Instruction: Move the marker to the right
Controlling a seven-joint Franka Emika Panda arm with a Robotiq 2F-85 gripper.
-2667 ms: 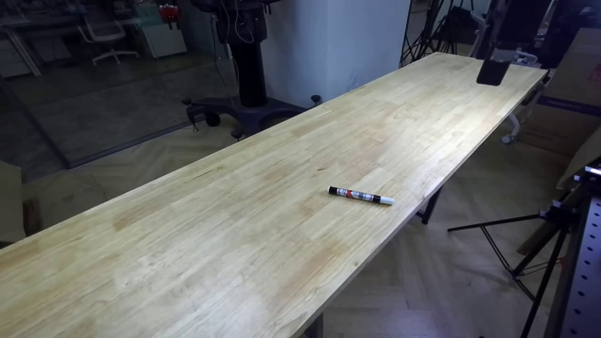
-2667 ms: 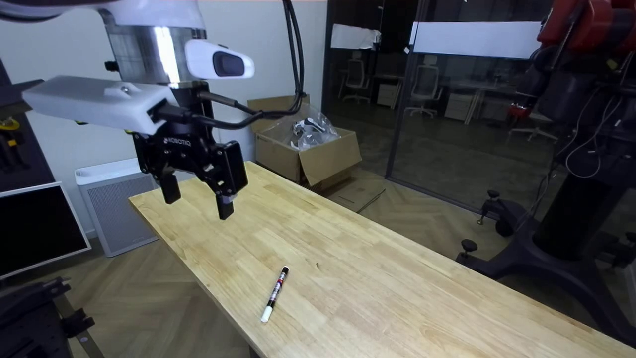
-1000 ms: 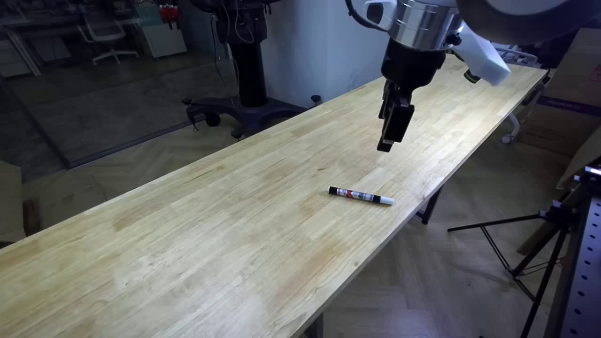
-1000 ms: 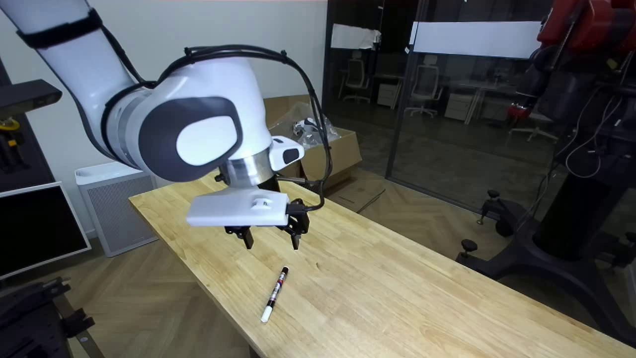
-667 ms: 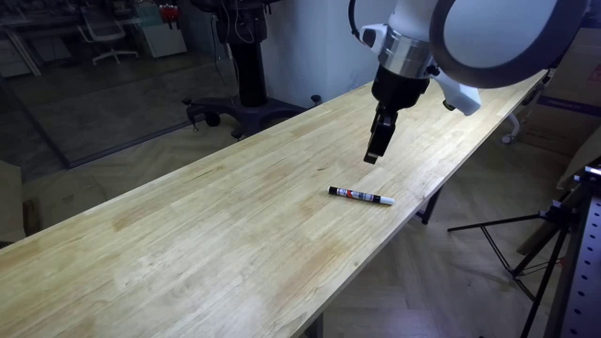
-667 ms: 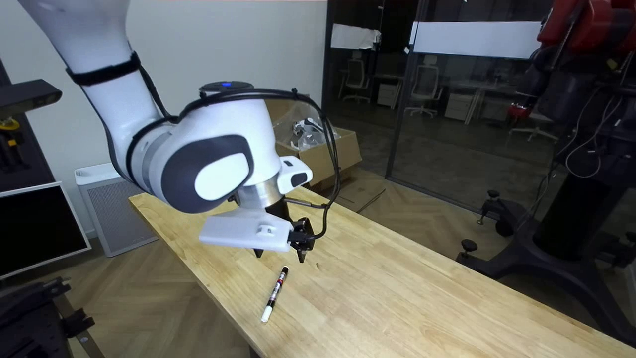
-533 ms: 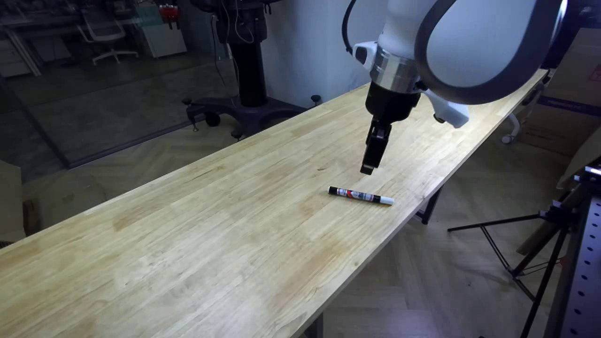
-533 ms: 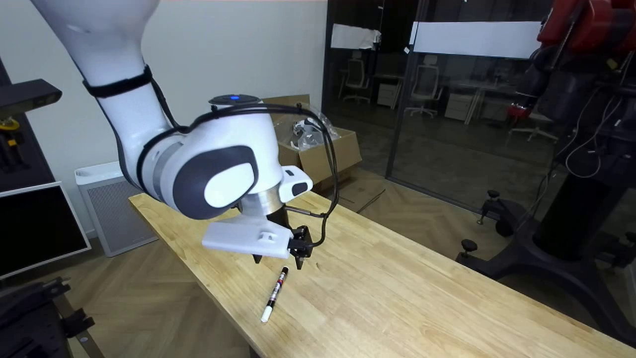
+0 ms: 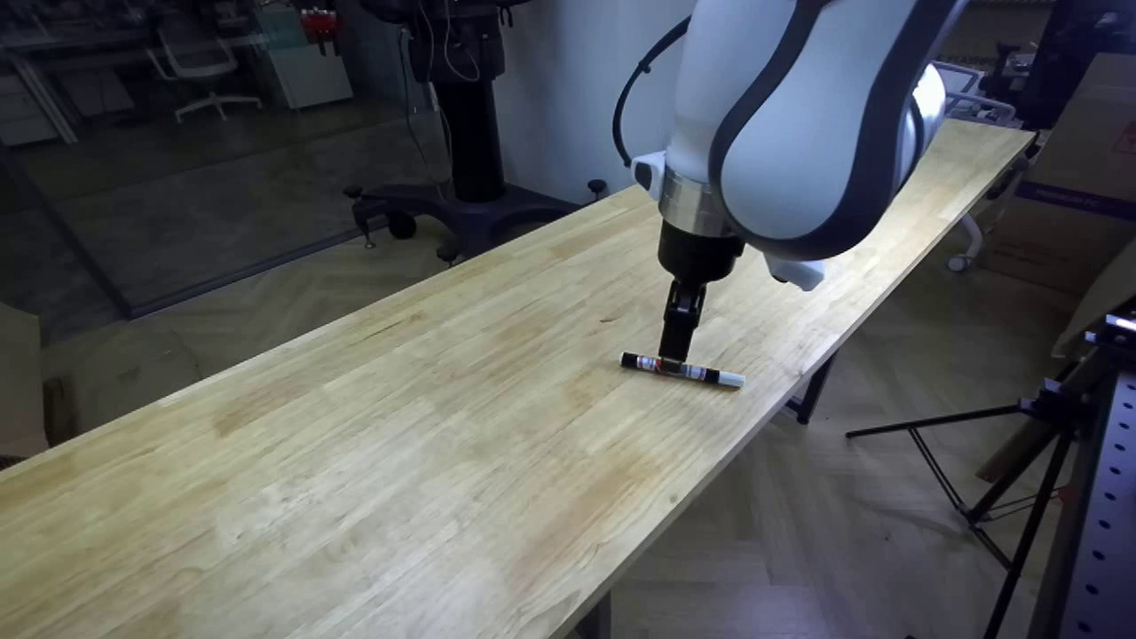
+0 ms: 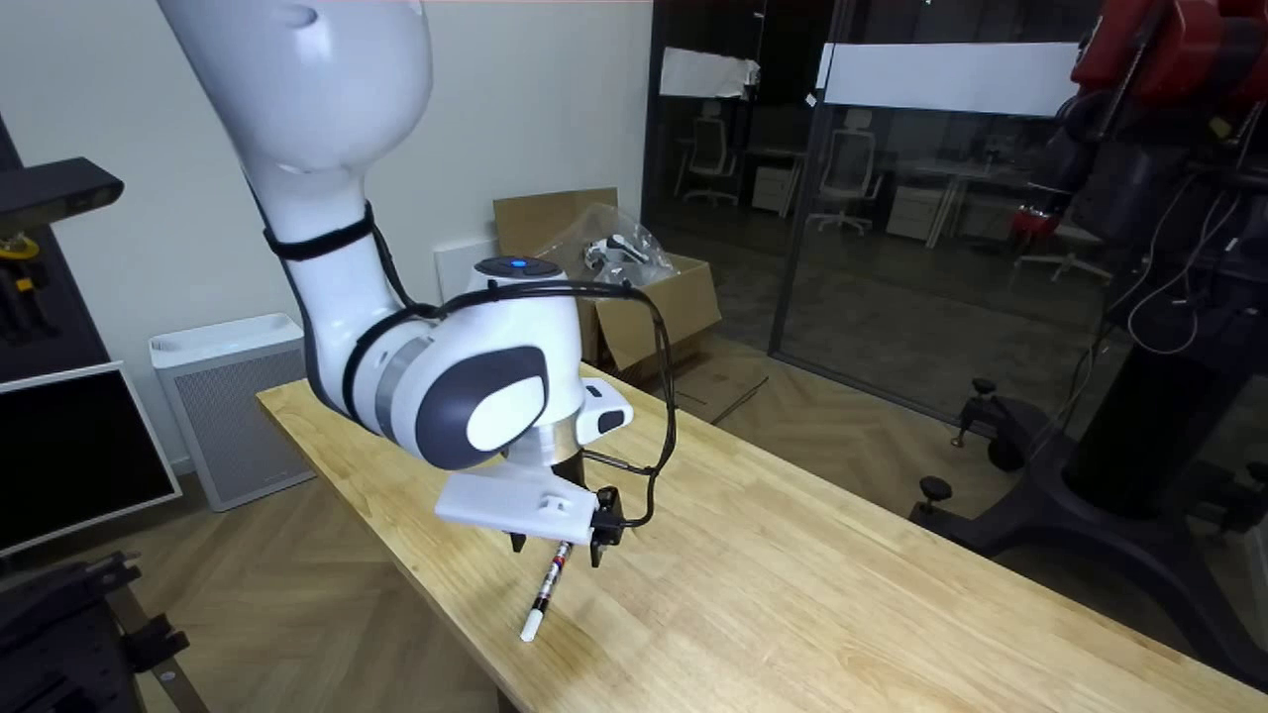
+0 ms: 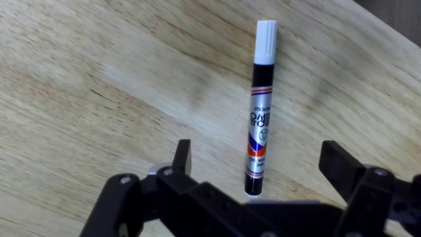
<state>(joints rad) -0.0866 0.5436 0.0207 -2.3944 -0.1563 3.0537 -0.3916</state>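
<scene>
In my wrist view, left to right, one finger (image 11: 183,156) of the gripper (image 11: 256,144) stands toward seven o'clock. Then I have the marker (image 11: 260,108) lying on the table (image 11: 98,65), roughly midway between the fingers and apart from both. Its white cap points almost to twelve, its dark end almost to six. The second finger stands toward four, well away from the first, so I read the gripper as spread wide. At two o'clock, past the table edge, I get a corner of floor (image 11: 394,16).

In an exterior view, a fingertip (image 9: 672,365) overlaps part of the marker's label from my angle; whether it touches the table I can't tell. The cap there points just past three o'clock.

Also in an exterior view, left to right, I have a screen (image 10: 74,456) at nine o'clock and, just beside it, a white unit (image 10: 238,421) with a grey front. My arm (image 10: 342,287) hangs in from between ten and eleven, its white casing (image 10: 510,503) hiding the marker's dark end, while the cap points toward seven. Near the centre, toward one, a cardboard box (image 10: 693,297) holds clear plastic (image 10: 616,248). Farther right I see a glass wall (image 10: 921,257) between two and three, then a dark stand (image 10: 1129,436) at three.
</scene>
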